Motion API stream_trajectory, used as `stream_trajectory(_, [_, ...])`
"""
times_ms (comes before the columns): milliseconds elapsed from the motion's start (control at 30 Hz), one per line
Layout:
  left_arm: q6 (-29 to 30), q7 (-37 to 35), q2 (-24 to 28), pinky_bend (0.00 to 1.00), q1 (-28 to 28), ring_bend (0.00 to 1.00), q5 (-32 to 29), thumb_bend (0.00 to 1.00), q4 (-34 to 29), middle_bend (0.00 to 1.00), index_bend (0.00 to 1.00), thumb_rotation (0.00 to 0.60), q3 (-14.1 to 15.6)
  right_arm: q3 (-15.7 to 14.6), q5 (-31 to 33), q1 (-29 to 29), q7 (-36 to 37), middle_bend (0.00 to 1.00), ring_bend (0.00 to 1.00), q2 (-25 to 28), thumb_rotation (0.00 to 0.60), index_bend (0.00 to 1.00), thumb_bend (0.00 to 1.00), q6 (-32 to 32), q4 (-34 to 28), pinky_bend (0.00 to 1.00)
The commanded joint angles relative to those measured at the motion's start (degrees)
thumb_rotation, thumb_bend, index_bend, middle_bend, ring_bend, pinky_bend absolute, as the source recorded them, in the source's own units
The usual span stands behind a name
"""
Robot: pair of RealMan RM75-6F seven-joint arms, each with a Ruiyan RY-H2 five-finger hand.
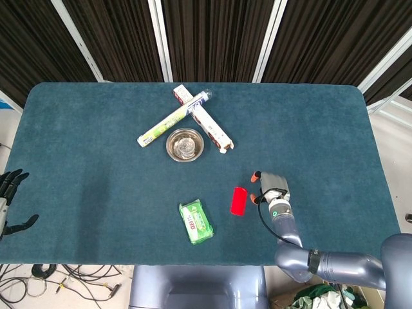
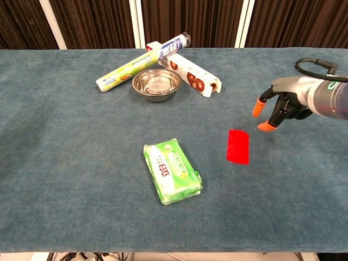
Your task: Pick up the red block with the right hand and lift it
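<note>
The red block was found lying flat on the table, in the half toward the near edge and somewhat toward the right edge, untouched by either hand. Its long axis was seen to run roughly from the near edge toward the far edge, with a slight tilt in the head view.

The right hand was located beside the block on the side toward the table's right edge and a little farther from the near edge. A strip of bare table was visible between the orange-tipped fingers and the block in both views. The fingers were spread apart and nothing was held in them. Whether the fingertips rested on the table or hung just above it could not be determined.

The left hand was seen only in the head view, over the table near its left edge, with fingers apart and empty, well away from the block. The right hand was therefore the nearer one by far.

It was judged that the coming move would require the right hand to be carried toward the table's left edge and slightly toward the near edge, so that the fingers could be closed across the block's short axis
</note>
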Motion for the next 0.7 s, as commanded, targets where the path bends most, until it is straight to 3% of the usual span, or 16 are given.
stream_trajectory(33, [0.17, 0.22, -0.05, 0.00, 0.07, 0.03, 0.03, 0.20, -0.01, 0.06, 0.11, 0.600, 0.03, 0.24, -0.37, -0.37, 0.61, 0.99, 1.00, -1.13, 0.600, 0.37, 0.28, -0.50, 1.19, 1.00])
stream_trajectory(300, [0.22, -0.27, 0.13, 0.00, 0.24, 0.03, -0.32, 0.20, -0.13, 0.06, 0.11, 0.600, -0.04, 1.33, -1.85, -1.30, 3.32, 0.99, 1.00, -4.96, 0.600, 0.43, 0.29, -2.35, 5.83, 1.00])
stream_trajectory(700, [-0.14, -0.68, 0.37, 0.00, 0.27, 0.03, -1.09, 0.20, -0.64, 0.05, 0.11, 0.600, -0.25, 2.22, -1.45, -1.71, 2.06, 0.99, 1.00, -8.74, 0.600, 0.43, 0.32, -3.35, 10.35, 1.00])
